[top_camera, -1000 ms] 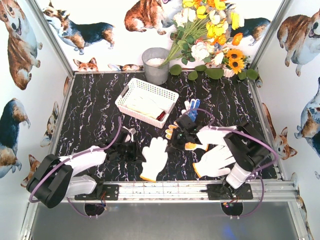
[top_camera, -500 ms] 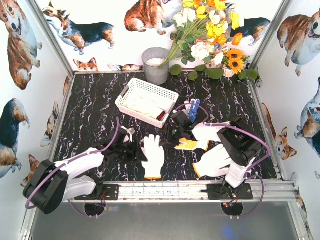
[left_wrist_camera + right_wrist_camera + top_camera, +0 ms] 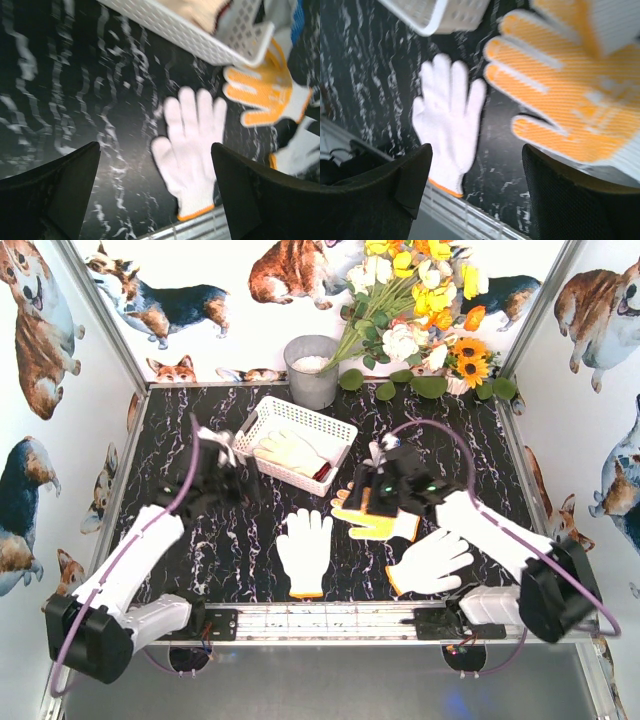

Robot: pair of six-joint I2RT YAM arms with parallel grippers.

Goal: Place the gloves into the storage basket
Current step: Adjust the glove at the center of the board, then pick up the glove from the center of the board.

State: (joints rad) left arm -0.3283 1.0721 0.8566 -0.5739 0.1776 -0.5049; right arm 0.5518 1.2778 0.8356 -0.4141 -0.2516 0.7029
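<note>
The storage basket (image 3: 335,430) stands at the back centre, with a cream glove (image 3: 288,452) with a red cuff lying in it. On the table lie a white glove with an orange cuff (image 3: 305,552), an orange-yellow glove (image 3: 375,524) and another white glove (image 3: 430,562). A blue-palmed glove (image 3: 381,451) shows partly behind my right arm. My left gripper (image 3: 222,455) hovers open by the basket's left end, holding nothing. My right gripper (image 3: 375,480) hangs open over the orange-yellow glove (image 3: 565,95). In the left wrist view, the white glove (image 3: 192,150) lies below the open left gripper (image 3: 155,200). The right gripper (image 3: 475,195) is empty.
A round grey bucket (image 3: 312,370) and a bunch of artificial flowers (image 3: 420,310) stand at the back. A metal rail (image 3: 350,620) runs along the near edge. Patterned walls close off the left, right and back sides.
Both grippers opened and rose from the table. The right one let go of the white glove, which now lies flat. The left arm swung from the white glove back towards the basket's left end.
</note>
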